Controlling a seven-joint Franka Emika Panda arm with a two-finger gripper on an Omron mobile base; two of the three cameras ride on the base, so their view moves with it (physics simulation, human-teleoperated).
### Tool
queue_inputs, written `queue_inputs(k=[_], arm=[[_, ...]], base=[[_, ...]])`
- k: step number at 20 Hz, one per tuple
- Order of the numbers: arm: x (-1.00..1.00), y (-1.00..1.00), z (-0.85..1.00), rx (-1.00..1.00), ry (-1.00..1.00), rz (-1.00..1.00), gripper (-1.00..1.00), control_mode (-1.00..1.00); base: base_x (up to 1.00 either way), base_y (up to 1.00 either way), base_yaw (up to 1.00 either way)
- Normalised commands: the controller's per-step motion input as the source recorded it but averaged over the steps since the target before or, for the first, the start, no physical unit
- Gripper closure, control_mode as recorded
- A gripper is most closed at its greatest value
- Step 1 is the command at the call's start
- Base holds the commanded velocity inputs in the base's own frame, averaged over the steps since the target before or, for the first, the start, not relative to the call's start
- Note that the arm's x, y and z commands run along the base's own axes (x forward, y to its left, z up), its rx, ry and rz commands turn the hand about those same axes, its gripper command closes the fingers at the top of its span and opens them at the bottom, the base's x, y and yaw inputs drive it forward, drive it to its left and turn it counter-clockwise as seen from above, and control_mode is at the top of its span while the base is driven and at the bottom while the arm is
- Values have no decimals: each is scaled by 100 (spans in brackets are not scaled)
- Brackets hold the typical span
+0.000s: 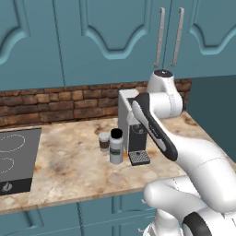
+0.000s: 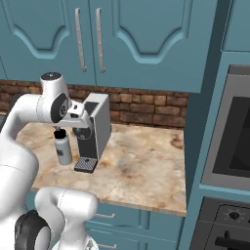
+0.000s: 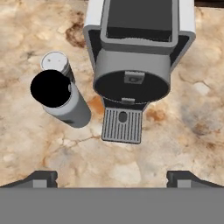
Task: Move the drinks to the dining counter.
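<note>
A: Where are the drinks?

B: Both stand on the marble counter (image 1: 69,161), just left of the coffee machine (image 1: 131,126). The bottle (image 1: 116,146) is nearer the counter's front edge. The paper cup (image 1: 104,141) is close behind it to its left, so close that I can't tell whether they touch. Looking down from the hand, the bottle's black cap (image 3: 50,88) sits right next to the cup's white lid (image 3: 54,61).

A: And the gripper?

B: The gripper (image 3: 111,177) hangs above the counter, more or less over the machine's drip tray (image 3: 122,125). Its fingertips (image 3: 41,177) are spread wide apart with nothing between them. The bottle lies off to the left of the gap, so I'd say the hand must shift that way before it comes down.

A: Why the bottle first?

B: It's the nearer and taller one and stands in front of the cup, so that's my guess.

A: What about the room?

B: The counter is mottled beige-brown stone with a black stovetop (image 1: 14,159) set in at the far left. There's a brick backsplash (image 1: 55,103) behind it, teal cabinets (image 1: 92,37) above, and an oven (image 2: 229,141) in the tall unit on the right. Neither drink has left this counter yet.
</note>
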Motion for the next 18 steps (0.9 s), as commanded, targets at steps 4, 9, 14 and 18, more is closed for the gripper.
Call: queue_inputs(k=[4,9,14,18], arm=[[0,24,0,0,7,0,-100,-100],[0,23,0,0,6,0,-100,-100],[2,24,0,0,2,0,-100,-100],[6,23,0,0,0,0,-100,-100]], base=[[0,0,0],[0,0,0],[0,0,0],[0,0,0]])
